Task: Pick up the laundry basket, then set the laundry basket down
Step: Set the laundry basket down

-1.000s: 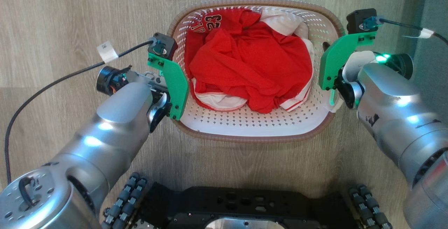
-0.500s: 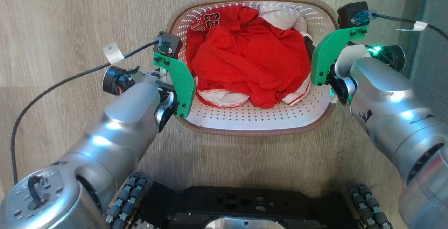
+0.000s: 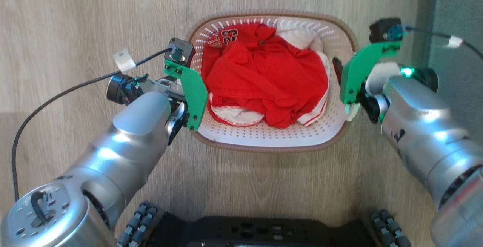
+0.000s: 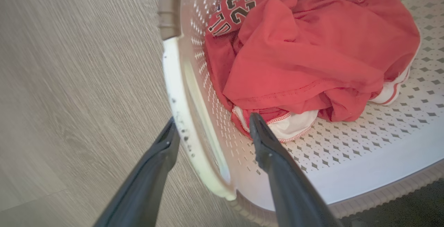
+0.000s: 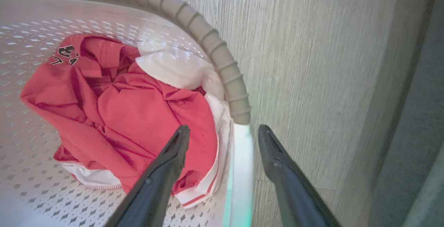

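The laundry basket (image 3: 264, 146), white and perforated with a brown woven-look rim, sits on the wood floor straight ahead of me, holding red-and-white clothes (image 3: 264, 77). My left gripper (image 4: 213, 126) is open and straddles the basket's white left handle (image 4: 177, 81), one finger outside and one inside the wall. My right gripper (image 5: 223, 132) is open too, its fingers either side of the white right handle (image 5: 241, 171). In the head view green camera brackets cover most of both grippers; one dark right finger (image 3: 337, 69) shows inside the basket.
A grey panel (image 3: 456, 32) runs along the far right, close to my right arm. My black wheeled base (image 3: 256, 232) lies just below the basket. Black cables with white tags (image 3: 124, 60) trail from both wrists. Wood floor surrounds the basket.
Both grippers have opened off the basket's handles. The basket now looks smaller and lower than a second ago, and the head view has shifted so less of my base shows.
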Controlling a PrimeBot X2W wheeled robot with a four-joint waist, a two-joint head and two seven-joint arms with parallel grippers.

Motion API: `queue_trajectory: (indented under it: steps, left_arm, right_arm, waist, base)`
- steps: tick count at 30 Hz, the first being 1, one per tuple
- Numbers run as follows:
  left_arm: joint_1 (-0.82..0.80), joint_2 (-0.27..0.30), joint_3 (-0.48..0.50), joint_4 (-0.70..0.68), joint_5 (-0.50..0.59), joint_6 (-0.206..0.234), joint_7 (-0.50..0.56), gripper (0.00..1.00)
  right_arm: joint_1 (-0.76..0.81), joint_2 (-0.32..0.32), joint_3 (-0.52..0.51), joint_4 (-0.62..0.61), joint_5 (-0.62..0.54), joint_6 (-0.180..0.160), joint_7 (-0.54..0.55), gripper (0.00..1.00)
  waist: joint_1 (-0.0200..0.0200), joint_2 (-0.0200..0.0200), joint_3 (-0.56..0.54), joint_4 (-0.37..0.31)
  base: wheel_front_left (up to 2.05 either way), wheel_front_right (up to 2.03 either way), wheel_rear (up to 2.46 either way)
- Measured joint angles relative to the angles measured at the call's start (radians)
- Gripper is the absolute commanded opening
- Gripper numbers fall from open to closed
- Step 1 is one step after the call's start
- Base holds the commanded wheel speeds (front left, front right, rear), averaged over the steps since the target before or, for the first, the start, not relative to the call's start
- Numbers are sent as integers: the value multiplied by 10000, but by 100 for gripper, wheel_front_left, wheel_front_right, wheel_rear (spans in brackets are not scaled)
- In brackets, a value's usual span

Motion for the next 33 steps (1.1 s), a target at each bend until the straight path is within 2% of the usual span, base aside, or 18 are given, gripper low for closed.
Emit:
queue_trajectory:
  steps: [8,13,20,23,28,31,33]
  left_arm:
    - [625,-17,-15,336,460,50,119,100]
    - [1176,-17,61,347,-15,-59,372,100]
    - [1650,-17,180,339,-192,-69,-188,100]
    - [1969,-17,299,326,-332,-127,-905,100]
    - [2345,33,738,336,-491,-159,-3043,100]
    - [2575,171,1131,81,-487,-125,-3405,100]
    - [2690,508,2096,-988,-169,349,-3417,100]
  right_arm:
    - [784,13,-514,4,-341,0,249,100]
    - [1404,178,-869,10,-407,0,253,100]
    - [2248,382,-953,12,-510,0,-731,100]
    - [2559,426,-1106,-17,-510,0,-1430,100]
    - [2794,479,-1379,-924,-481,0,-2222,100]
    - [2786,393,-2585,-1956,-769,0,-2265,100]
    - [2822,196,-3714,-2675,-1505,0,-2266,100]
  waist:
    - [0,-1,-1230,-96]
    - [0,-1,-2234,-149]
    - [-1,0,-3665,-234]
    - [-1,-1,-4445,-313]
    - [-1,0,-5700,-548]
    - [-1,0,-6384,-757]
    - [-1,-1,-6788,-899]
  base:
    - [0,0,0]
    - [0,0,0]
    - [0,0,0]
    - [0,0,0]
    - [0,0,0]
    - [0,0,0]
    - [0,0,0]
